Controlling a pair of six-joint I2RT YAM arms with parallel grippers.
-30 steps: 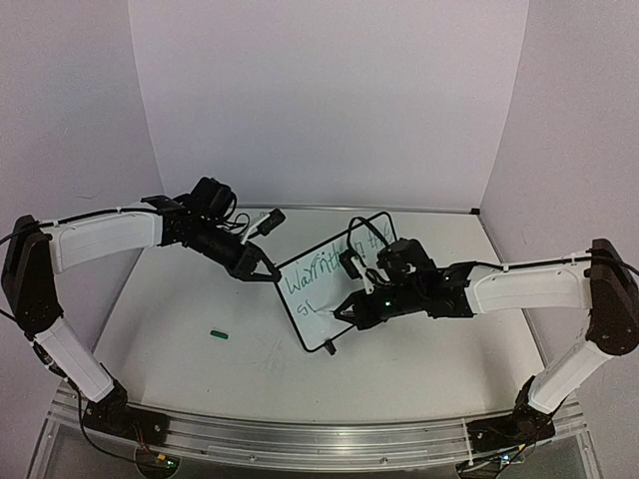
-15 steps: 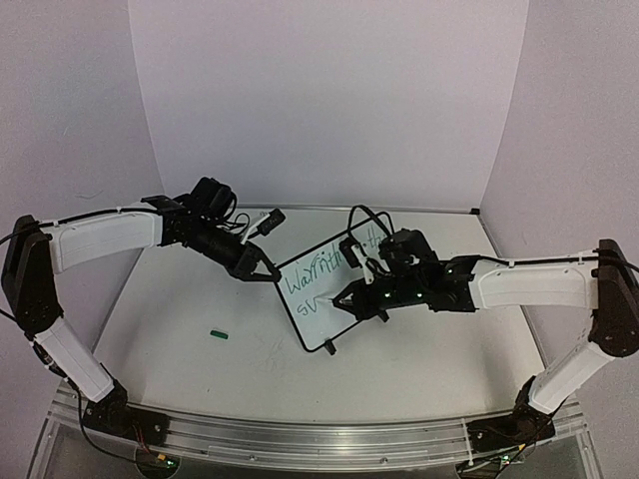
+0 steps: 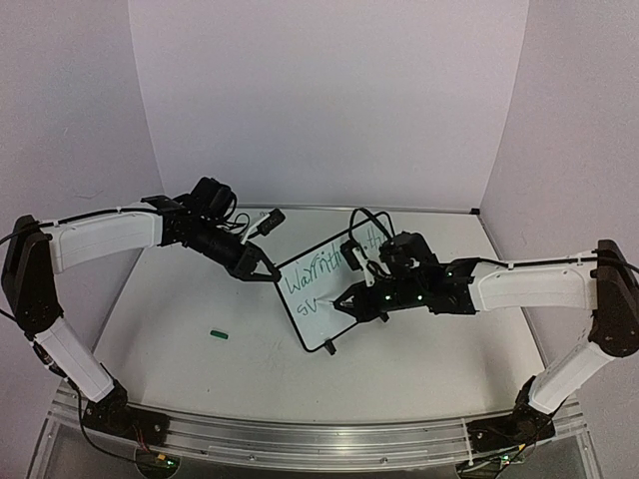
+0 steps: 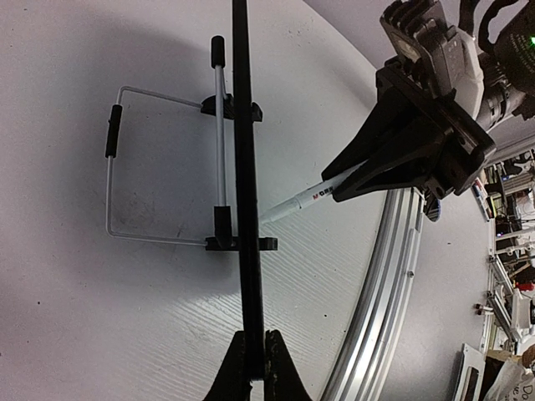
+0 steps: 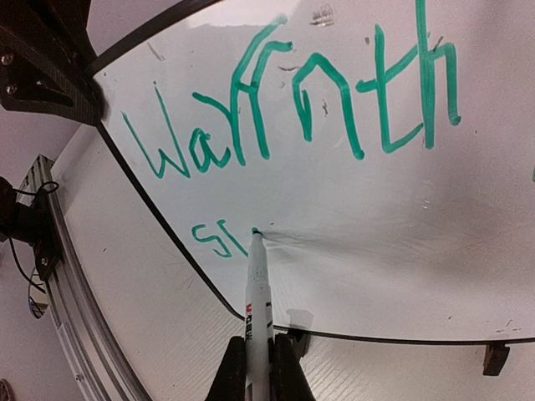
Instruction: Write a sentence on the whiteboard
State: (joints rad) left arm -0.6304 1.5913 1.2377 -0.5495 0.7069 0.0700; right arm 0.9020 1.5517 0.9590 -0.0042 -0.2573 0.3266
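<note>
The whiteboard (image 3: 321,321) stands tilted in the middle of the table, with green "Warmth" on its top line and short strokes (image 5: 219,240) below. My left gripper (image 3: 268,273) is shut on the board's left edge; in the left wrist view the board shows edge-on (image 4: 244,150) between the jaws of the left gripper (image 4: 253,368). My right gripper (image 3: 353,299) is shut on a white marker (image 5: 257,292). The marker's green tip touches the board right of the lower strokes. The marker also shows in the left wrist view (image 4: 303,200).
A small green marker cap (image 3: 221,335) lies on the table left of the board. The board's wire stand (image 4: 150,167) sticks out behind it. Black feet (image 5: 495,357) rest on the table. The metal rail (image 3: 300,434) runs along the near edge.
My right gripper has moved up and left with the marker, from below the lower strokes to just right of them. One more green stroke has appeared there. The left arm has not moved.
</note>
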